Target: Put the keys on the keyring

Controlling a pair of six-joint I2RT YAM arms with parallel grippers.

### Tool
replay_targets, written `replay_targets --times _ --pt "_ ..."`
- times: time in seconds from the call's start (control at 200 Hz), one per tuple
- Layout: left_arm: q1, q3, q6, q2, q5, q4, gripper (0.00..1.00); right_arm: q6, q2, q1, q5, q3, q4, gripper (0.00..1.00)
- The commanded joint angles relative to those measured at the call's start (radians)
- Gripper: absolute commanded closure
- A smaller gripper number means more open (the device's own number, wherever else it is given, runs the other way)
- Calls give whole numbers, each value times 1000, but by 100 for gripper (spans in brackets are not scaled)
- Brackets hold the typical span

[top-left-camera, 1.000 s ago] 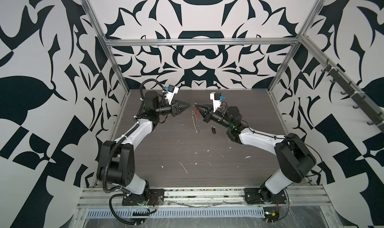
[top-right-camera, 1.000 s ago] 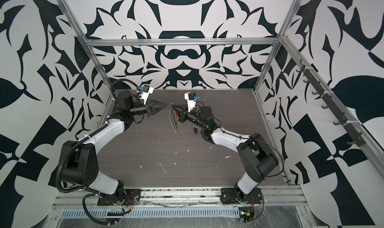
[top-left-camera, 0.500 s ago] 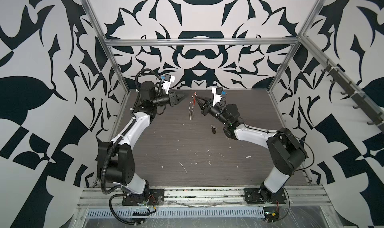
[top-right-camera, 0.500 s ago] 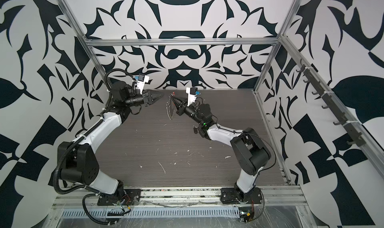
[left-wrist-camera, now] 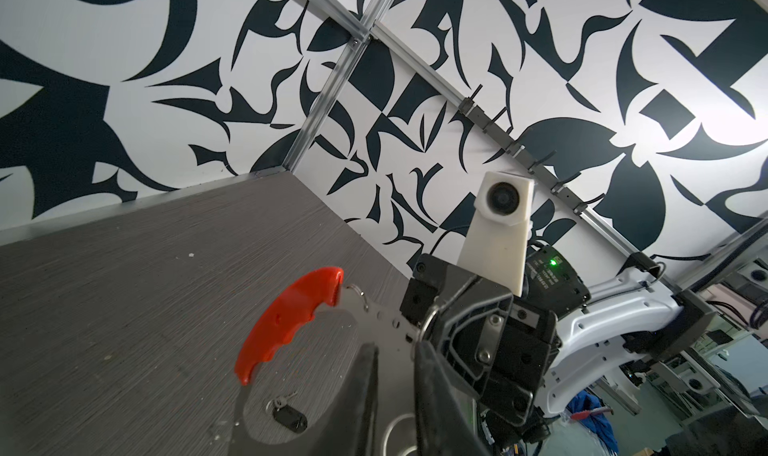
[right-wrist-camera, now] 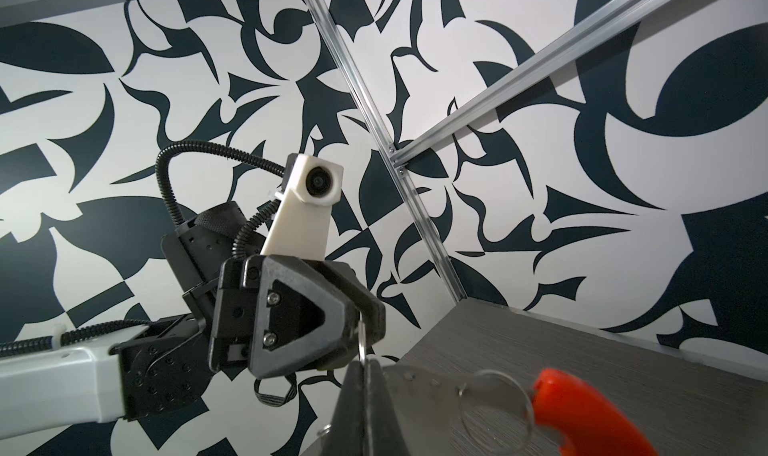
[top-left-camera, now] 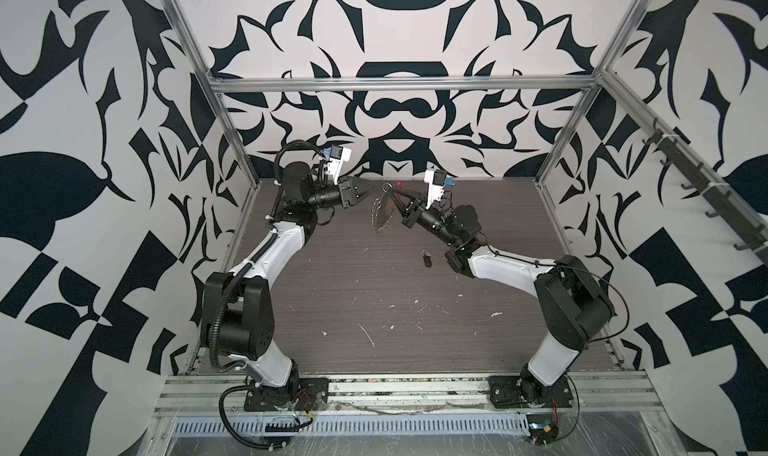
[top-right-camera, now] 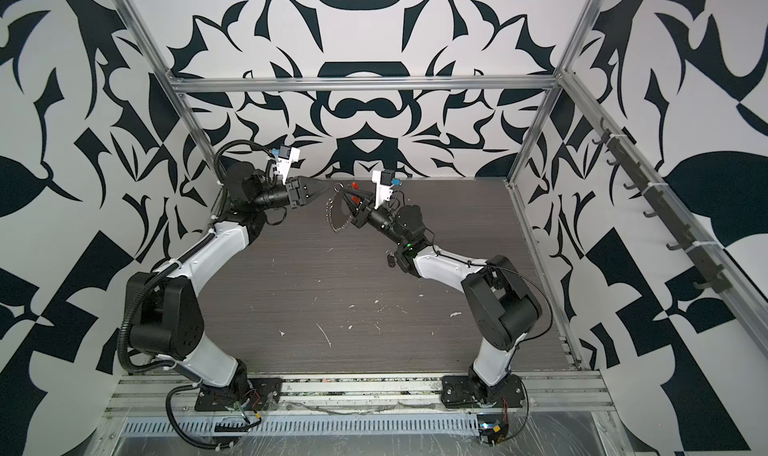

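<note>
We see the right gripper (top-left-camera: 390,191) clenched on the keyring (left-wrist-camera: 286,321), silvery links with a ribbed red plastic curve, aloft. The left gripper (top-left-camera: 371,190) is narrowly parted, empty. The black oblong key (top-left-camera: 425,260) lies on the grey woodgrain table (top-left-camera: 374,300).

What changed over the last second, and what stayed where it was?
Both grippers moved toward the back wall in both top views. The right gripper, shut on the keyring, carried it along. The left gripper, jaws slightly apart, kept facing it at close range. Nothing was newly taken hold of or let go. The black key fob stayed on the table.
</note>
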Motion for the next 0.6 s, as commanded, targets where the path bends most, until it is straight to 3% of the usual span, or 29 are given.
replay_targets --times 0.0,0.37,0.595 --pt "4 -13 -78 17 23 119 80 26 -10 1 -26 59 95 100" --pt "4 -29 -361 96 40 472 84 48 3 1 -38 82 102 100" --pt "6 -43 -417 109 34 562 85 46 5 0 -23 77 104 100"
